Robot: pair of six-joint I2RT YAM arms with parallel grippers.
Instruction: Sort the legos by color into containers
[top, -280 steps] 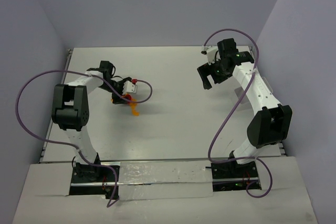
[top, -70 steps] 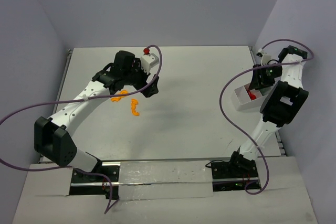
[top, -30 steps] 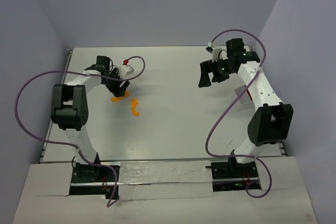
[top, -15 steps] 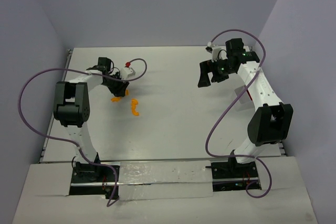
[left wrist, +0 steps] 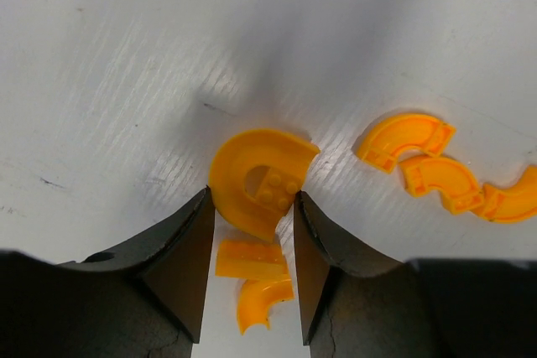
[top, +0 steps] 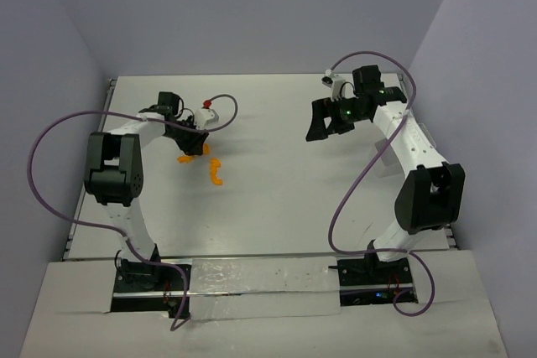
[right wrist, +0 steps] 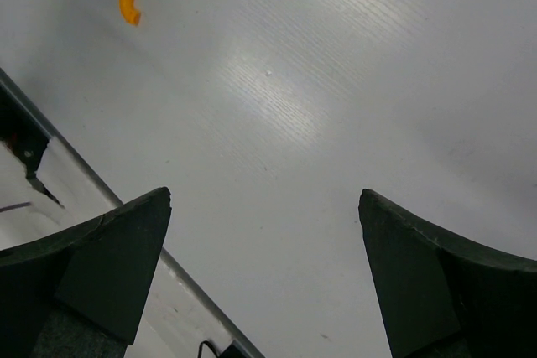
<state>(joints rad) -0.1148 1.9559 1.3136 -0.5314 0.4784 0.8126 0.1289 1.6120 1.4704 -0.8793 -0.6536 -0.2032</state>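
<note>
Noting slight leftward shift of right gripper (top: 325, 121) since half a second ago; jaws spread wide above table (top: 277, 199), holding nothing. Left gripper (left wrist: 252, 203) low at table's far left, clenched on curved orange lego (left wrist: 252, 175), fingertips (left wrist: 201, 207) touching both its sides. More orange legos (left wrist: 428, 169) lying just right of it, apart.

glossy plastic legos (left wrist: 256, 182), faintly grained table (left wrist: 126, 56)

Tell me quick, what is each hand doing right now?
Left hand: closed on a curved orange lego.
Right hand: open wide, holding nothing.
</note>
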